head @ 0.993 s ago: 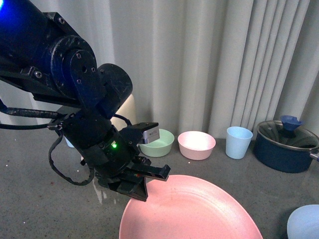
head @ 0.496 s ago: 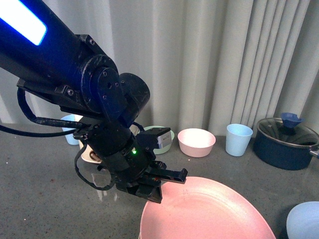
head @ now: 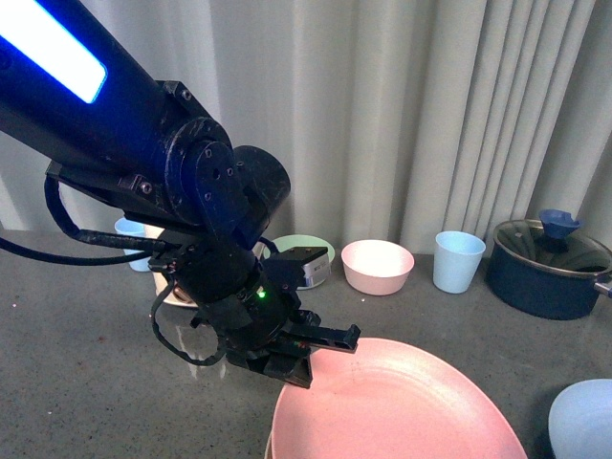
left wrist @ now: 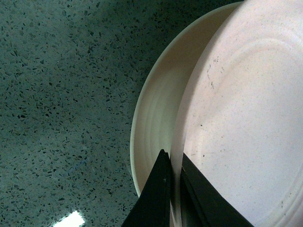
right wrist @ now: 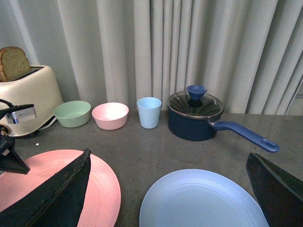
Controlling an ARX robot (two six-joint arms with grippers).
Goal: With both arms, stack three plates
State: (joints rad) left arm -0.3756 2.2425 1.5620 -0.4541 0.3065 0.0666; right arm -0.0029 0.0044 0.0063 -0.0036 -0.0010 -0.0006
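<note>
Black fingers (left wrist: 161, 189) of left gripper (head: 308, 349) clamp the pink plate (head: 402, 411) at its far-left rim. It sits over cream plate (left wrist: 154, 118), near centre, offset right. Right gripper (right wrist: 168, 156) spread wide, holding nothing; blue plate (right wrist: 203, 201) near right.

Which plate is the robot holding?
The pink plate: the left gripper pinches its rim. The cream plate lies beneath it, and the blue plate sits apart, untouched.
</note>
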